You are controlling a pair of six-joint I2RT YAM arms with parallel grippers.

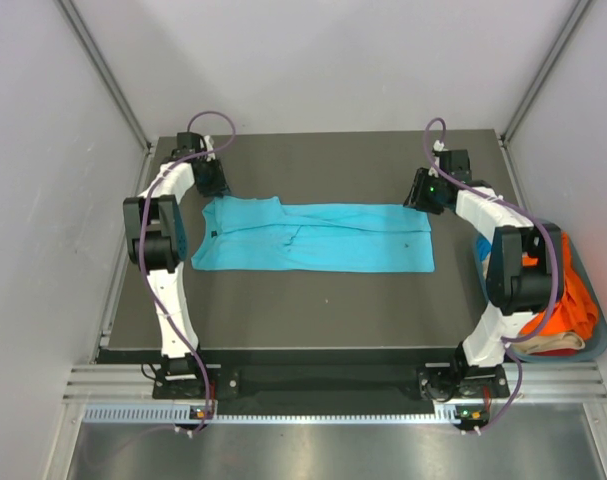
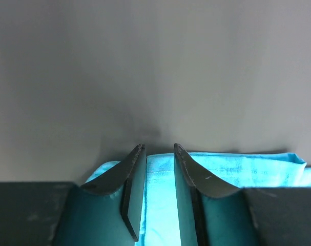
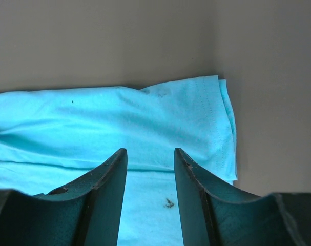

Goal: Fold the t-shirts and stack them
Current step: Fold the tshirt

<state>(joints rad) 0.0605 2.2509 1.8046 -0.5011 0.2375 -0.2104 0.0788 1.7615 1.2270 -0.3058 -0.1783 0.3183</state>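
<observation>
Left tool [image 2: 158, 146] over t-shirt [image 1: 313, 237], lengthwise left-right

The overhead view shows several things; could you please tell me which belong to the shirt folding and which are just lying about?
Part of the job:
turquoise shirt, folded lengthwise
orange shirt, waiting in the bin
beige shirt, beside the orange one

Just there:
basket, holding the waiting shirts
table

White-shelled left arm [image 1: 171, 300] and right arm [image 1: 481, 210], black joint housings, each is trailing a looping purple cable [image 1: 211, 116]; black tapered fingers [image 2: 135, 179] tipping both; green indicator light [image 1: 433, 187] is glowing on the right
</observation>
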